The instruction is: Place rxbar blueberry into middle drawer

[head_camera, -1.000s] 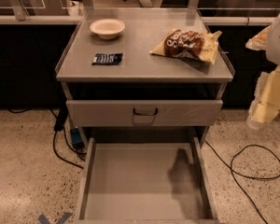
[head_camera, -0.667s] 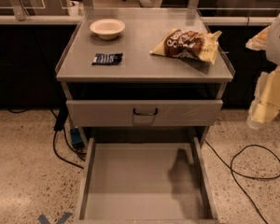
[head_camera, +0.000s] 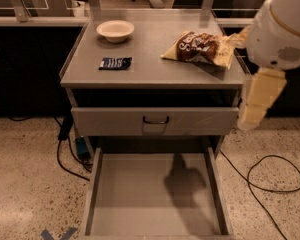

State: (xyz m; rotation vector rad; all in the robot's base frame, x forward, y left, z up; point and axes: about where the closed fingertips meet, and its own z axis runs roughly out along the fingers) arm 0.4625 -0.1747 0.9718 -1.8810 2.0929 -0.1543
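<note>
Hovering at right, the tool (head_camera: 255, 106); one rxbar blueberry (head_camera: 115, 63), one bowl (head_camera: 115, 31).

1. arm (head_camera: 282, 29): bulky rounded white shell, thin grey seam line, small speckled grey patch.
2. gripper (head_camera: 257, 101): cream-yellow, blocky, tapering downward; at right edge of view, under the white shell.

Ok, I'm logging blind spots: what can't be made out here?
Camera view:
- rxbar blueberry: wrapper print too small to read.
- closed drawer: contents hidden by its front.
- open drawer: front cut by lower edge.
- arm: cut by right edge; claw hangs beside cabinet.
</note>
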